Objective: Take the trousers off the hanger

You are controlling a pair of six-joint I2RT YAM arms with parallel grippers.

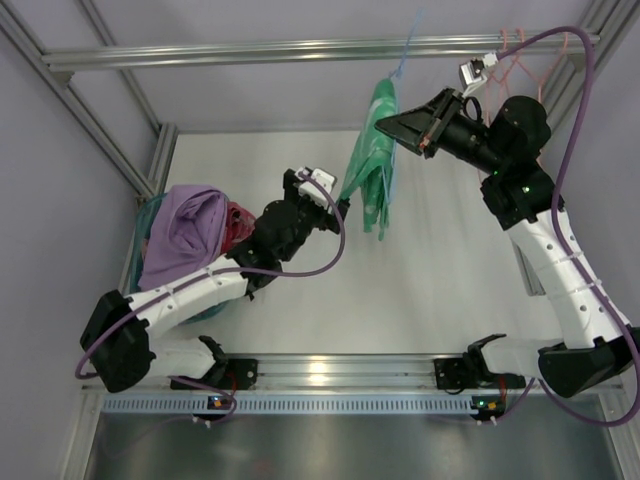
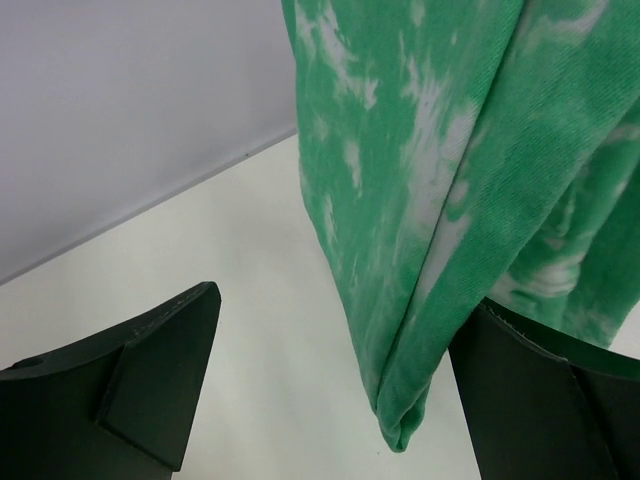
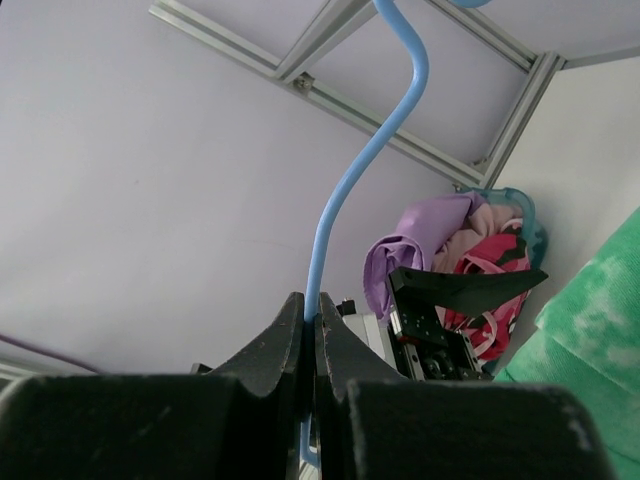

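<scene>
— So where do the trousers sit at this moment?
— Upper middle of the overhead view, hanging from the hanger, whose hook rises to the rail across the top of the frame. They hang folded long and narrow, with the lower end free above the table.
— And the two pincers?
— The right gripper reaches in from the upper right, just beside the top of the garment. Its wrist view shows both fingers pressed together on the blue wire below the hook. The left gripper sits at centre frame with its fingers spread wide. In its own view the bottom fold of green cloth hangs between them, close to the finger at lower right. Whether cloth and finger touch cannot be told.
— How will the cloth behave?
— Probably light and limp, a soft knit that bunches rather than slips. It should drag over thin wire with little resistance, though a fold might catch. The wire itself looks springy, so the clamp on it helps steady things.
— Best place to take hold?
— Likely a thick bunch of that hanging end, several layers at once, rather than a single edge that would only stretch.
</scene>
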